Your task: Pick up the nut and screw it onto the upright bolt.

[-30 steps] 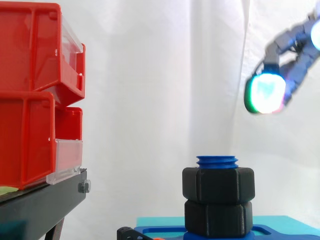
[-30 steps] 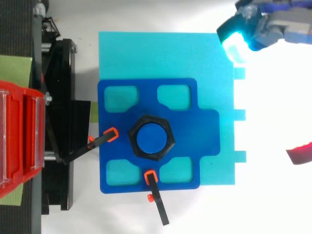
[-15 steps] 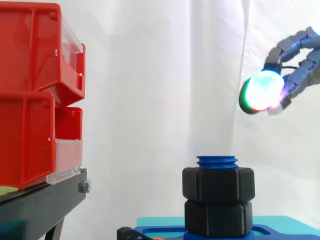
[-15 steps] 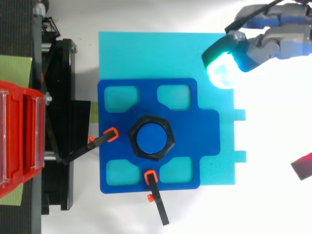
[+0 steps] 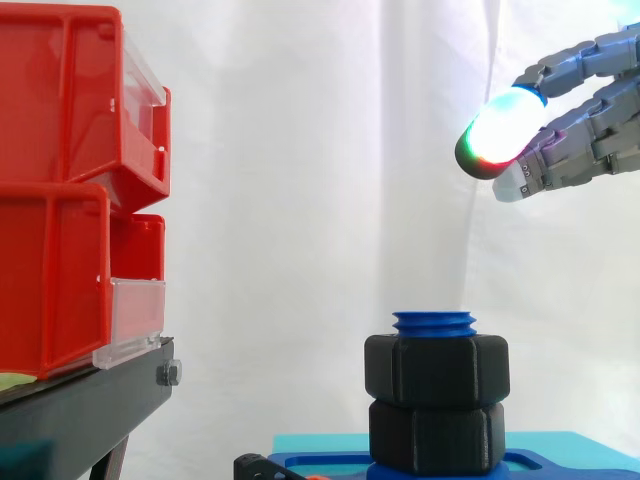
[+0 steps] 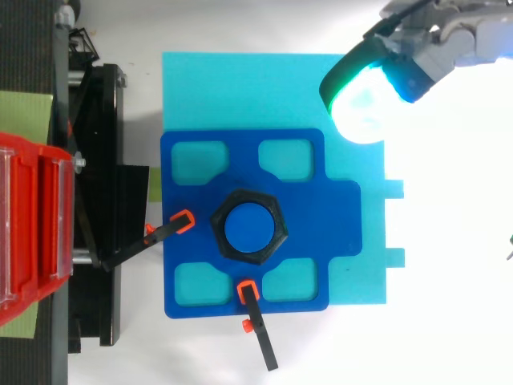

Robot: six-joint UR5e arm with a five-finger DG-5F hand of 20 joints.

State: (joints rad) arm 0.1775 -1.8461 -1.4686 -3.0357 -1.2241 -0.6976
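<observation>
A blue bolt (image 5: 434, 321) stands upright on a blue fixture plate (image 6: 337, 208). Two black hex nuts are threaded on it, one (image 5: 436, 368) just below the bolt's top and one (image 5: 436, 436) under that. From above the upper nut (image 6: 249, 196) rings the bolt's head (image 6: 248, 227). My hand (image 5: 590, 130) hangs in the air up and to the right of the bolt, well clear of it. Its fingers are stretched out to the left and hold nothing. A glowing fingertip (image 6: 361, 92) sits over the cyan mat's far right corner.
Red bins (image 5: 60, 180) are stacked on a black stand (image 5: 80, 410) at the left. The plate lies on a cyan mat (image 6: 240, 88). Two black clamps with orange tips (image 6: 172, 227) (image 6: 255, 321) hold the plate at its left and near edges.
The fingers have uncurled from a bent pose to nearly straight, and the glowing tip has risen and moved left toward the bolt. A red-glowing pad has left the top view's right edge.
</observation>
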